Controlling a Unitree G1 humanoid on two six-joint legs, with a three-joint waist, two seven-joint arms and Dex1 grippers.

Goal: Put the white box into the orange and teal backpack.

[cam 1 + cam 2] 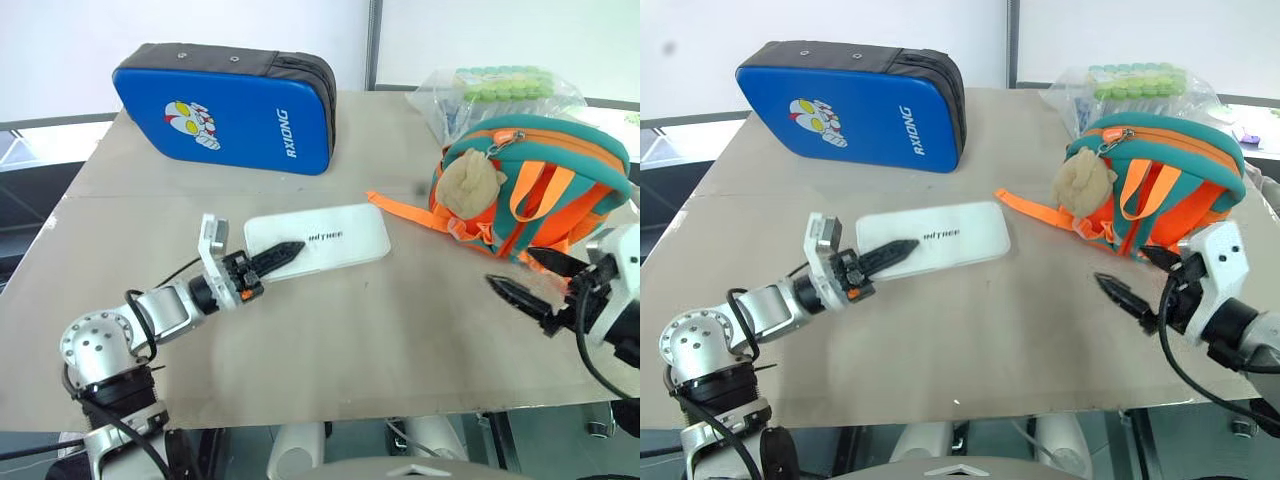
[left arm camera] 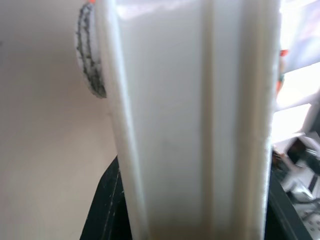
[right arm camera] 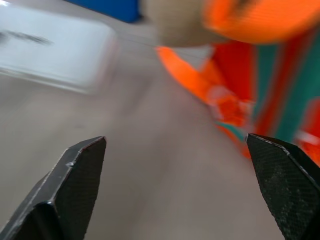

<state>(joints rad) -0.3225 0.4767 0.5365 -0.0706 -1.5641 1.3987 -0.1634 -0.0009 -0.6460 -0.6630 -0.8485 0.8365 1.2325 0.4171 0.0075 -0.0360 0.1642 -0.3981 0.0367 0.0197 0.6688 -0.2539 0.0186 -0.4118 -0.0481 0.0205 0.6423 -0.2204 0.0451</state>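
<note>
The white box [image 1: 325, 238] is a flat case with small dark lettering, near the middle of the table. My left gripper [image 1: 290, 250] is shut on its near-left end, one black finger lying over the top; in the left wrist view the box's edge [image 2: 190, 125] runs up between the fingers. The orange and teal backpack [image 1: 560, 190] lies at the right, with a tan plush charm [image 1: 470, 185] on its near-left side. My right gripper [image 1: 512, 268] stands open just in front of the backpack, nothing between its fingertips [image 3: 82, 160].
A big blue zip case [image 1: 230, 105] with a cartoon figure stands at the back left. A clear bag of green items [image 1: 495, 90] lies behind the backpack. An orange strap [image 1: 400, 210] trails from the backpack toward the box. The table's front edge [image 1: 330, 418] is close.
</note>
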